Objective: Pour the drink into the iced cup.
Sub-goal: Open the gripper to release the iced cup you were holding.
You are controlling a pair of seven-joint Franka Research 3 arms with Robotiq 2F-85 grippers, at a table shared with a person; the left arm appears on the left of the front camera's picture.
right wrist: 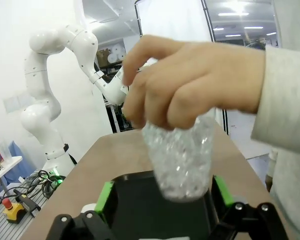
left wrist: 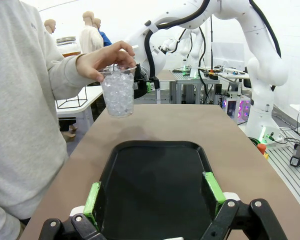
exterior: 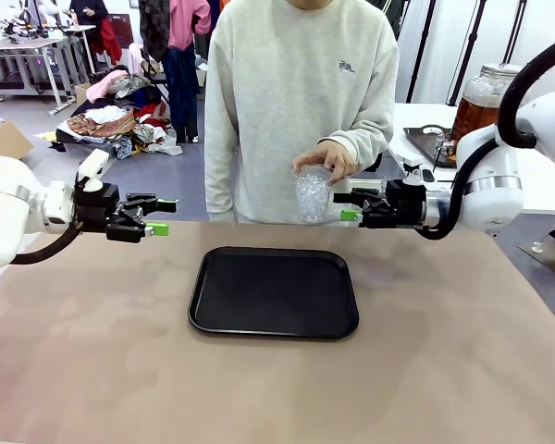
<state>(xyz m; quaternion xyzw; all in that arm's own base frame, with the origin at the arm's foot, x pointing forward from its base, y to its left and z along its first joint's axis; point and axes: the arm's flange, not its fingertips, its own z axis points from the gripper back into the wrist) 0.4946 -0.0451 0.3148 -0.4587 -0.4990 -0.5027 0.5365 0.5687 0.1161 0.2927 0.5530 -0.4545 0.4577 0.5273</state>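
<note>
A person's hand [exterior: 326, 157] holds the iced cup [exterior: 313, 196] by its rim, above the table's far edge. It is a clear plastic cup full of ice [right wrist: 180, 160]. My right gripper [exterior: 344, 205] stands open just to its right, level with it. In the right wrist view the cup's lower part hangs between the open green pads [right wrist: 222, 192]. My left gripper [exterior: 163, 216] hovers open at the left, holding nothing, and points across at the cup [left wrist: 118, 92]. The drink [exterior: 479, 109], amber-brown, fills a glass jar on the white table at the back right.
A black tray [exterior: 273, 291] lies in the middle of the brown table, below and between both grippers. The person in a grey sweater [exterior: 296, 83] stands at the far side. A dark wire stand [exterior: 435, 139] sits beside the jar.
</note>
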